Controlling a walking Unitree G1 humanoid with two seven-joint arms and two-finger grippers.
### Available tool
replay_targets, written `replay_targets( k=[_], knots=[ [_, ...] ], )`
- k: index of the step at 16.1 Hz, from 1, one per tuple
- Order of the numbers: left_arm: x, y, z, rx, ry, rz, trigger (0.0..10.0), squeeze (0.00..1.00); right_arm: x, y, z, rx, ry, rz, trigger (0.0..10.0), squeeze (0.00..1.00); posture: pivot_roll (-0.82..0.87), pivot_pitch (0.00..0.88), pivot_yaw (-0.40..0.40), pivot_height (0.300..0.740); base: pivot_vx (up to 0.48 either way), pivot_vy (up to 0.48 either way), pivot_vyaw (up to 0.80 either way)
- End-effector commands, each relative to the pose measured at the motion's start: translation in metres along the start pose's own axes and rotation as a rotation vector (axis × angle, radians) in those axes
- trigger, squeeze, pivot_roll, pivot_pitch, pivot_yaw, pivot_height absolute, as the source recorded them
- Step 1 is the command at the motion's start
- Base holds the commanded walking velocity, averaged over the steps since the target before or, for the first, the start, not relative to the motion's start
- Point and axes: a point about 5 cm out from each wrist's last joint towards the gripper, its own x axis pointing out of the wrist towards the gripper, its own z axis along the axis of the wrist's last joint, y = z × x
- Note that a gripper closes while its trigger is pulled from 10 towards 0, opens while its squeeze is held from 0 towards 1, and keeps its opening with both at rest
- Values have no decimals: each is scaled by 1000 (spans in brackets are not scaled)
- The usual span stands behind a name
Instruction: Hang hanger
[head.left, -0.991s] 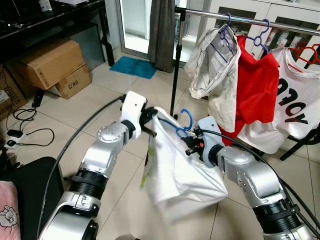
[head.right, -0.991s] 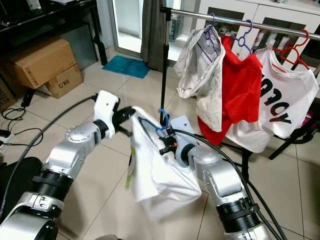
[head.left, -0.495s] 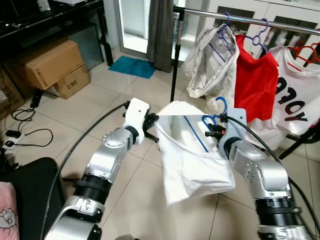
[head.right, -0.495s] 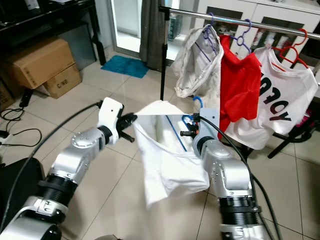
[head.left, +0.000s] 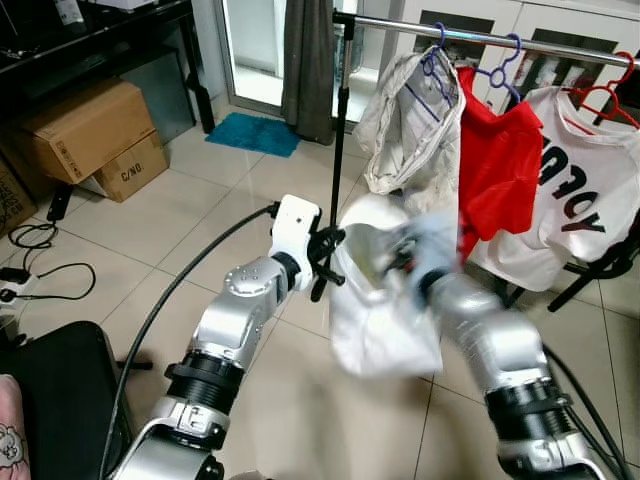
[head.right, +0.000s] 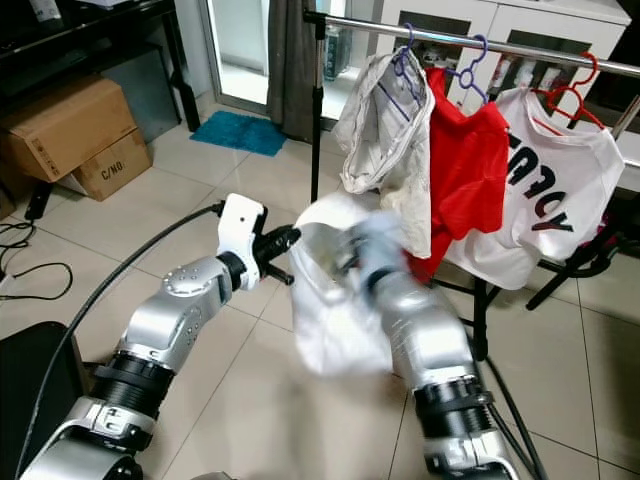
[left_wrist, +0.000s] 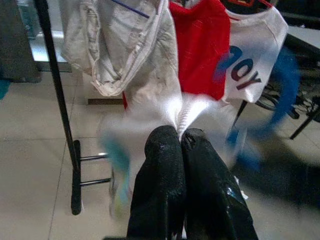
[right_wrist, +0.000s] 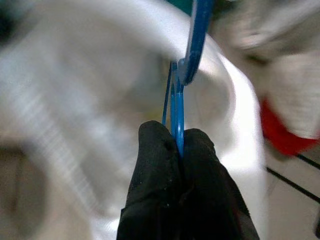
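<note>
Left eye view: the left claw (head.left: 330, 262) is raised in front of the robot, its black fingers clenched on one edge of a white cloth garment (head.left: 375, 320) that hangs over the pale tiled floor (head.left: 200, 200). The right arm reaches in from the other side of the garment, but its end is smeared by motion blur. Behind them a metal clothes rail (head.left: 480, 35) on a black pole carries a beige crumpled shirt (head.left: 415, 130), a red T-shirt (head.left: 505, 165) and a white printed T-shirt (head.left: 590, 200). Brown cardboard boxes (head.left: 90, 130) and a small blue mat (head.left: 255, 133) lie farther back on the robot's left.

Right eye view: the same layout, with the white garment just below and in front of the beige shirt, short of the rail.

Left wrist view: the two black fingers (left_wrist: 165, 170) are pressed together on a bunched fold of the white garment, which spreads away from them towards the hanging shirts. A blue blur on the far side of the cloth is too smeared to identify with certainty.

Right wrist view: the right claw (right_wrist: 177, 142) is clamped on the thin blue plastic hanger (right_wrist: 176, 112). The hanger rises straight out from between the fingertips, with the white garment draped around it on both sides.
</note>
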Motion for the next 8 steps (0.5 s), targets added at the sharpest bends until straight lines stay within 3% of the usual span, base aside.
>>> replay_targets(
  k=[1,2,3,4,8],
  knots=[
    [-2,10,8,10,-25,41,0,0,0,2,-5,-52,30,21,10000,0,-110,0,-17,740,0,0,0],
    [-6,30,11,29,-21,135,0,0,-5,1,-14,-122,83,81,10000,0,-117,0,-7,740,0,0,0],
    [-7,36,12,33,-20,158,0,0,-6,1,-15,-131,94,89,10000,0,-117,0,-7,740,0,0,0],
    [-13,57,13,73,12,259,0,0,-16,-5,-20,-182,130,134,10000,0,-124,0,4,740,0,0,0],
    [-15,61,13,82,21,277,0,0,-18,-6,-20,-191,133,144,10000,0,-124,0,4,740,0,0,0]
  ],
)
